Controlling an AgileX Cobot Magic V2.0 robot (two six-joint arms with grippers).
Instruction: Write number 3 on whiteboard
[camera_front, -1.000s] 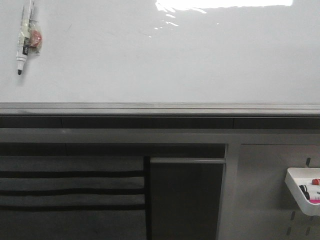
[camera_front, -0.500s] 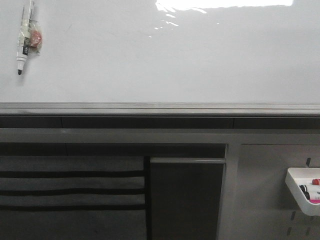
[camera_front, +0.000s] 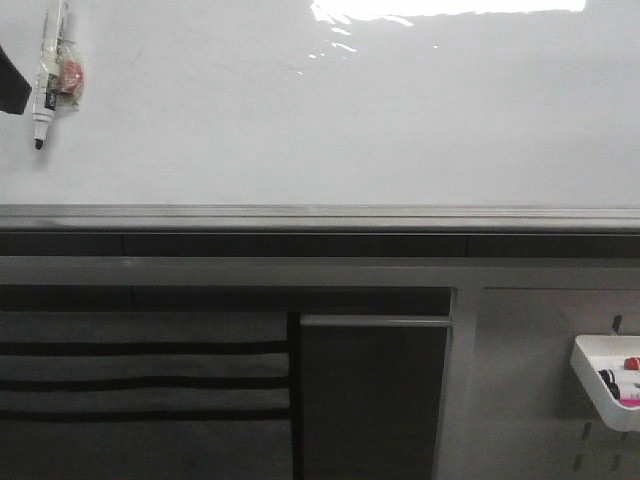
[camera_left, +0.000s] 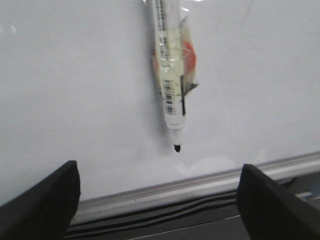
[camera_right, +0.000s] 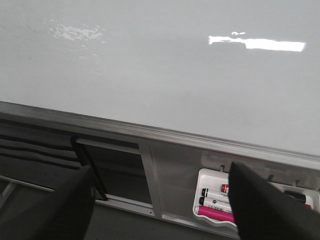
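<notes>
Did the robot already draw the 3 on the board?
No, the whiteboard is blank in the front view, with only a marker hanging on it at the upper left.

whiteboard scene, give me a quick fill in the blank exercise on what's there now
1. The marker hangs on the whiteboard with its tip pointing ____.
2. The left pincer is ____, with nothing between its fingers.
3. The number 3 is ____ on the board.
4. The white tray under the board holds a bright ____ marker.

Missing words: down; open; not yet written; pink
</notes>
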